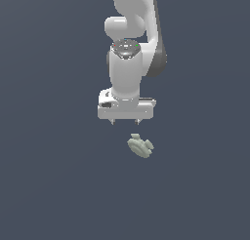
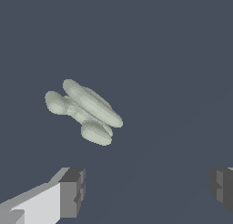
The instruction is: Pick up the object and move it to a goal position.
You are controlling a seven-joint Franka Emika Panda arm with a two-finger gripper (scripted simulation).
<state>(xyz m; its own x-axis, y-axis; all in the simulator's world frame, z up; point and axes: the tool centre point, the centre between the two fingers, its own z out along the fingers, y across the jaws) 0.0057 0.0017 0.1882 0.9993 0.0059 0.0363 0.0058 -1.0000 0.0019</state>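
Note:
The object (image 1: 140, 146) is a small pale grey-green lumpy item with rounded ridges, lying on the dark grey-blue surface. In the exterior view it lies just below my white gripper (image 1: 125, 122) and a little toward the exterior view's right. The gripper is open and empty, fingers pointing down, apart from the object. In the wrist view the object (image 2: 84, 111) shows as several elongated lobes, ahead of the gripper (image 2: 148, 191) and off to one side of the gap. One grey finger pad (image 2: 73, 191) is nearer to it than the other.
The white arm (image 1: 132, 34) rises above the gripper toward the top of the exterior view. The flat dark grey-blue surface (image 1: 49, 185) fills the rest of both views.

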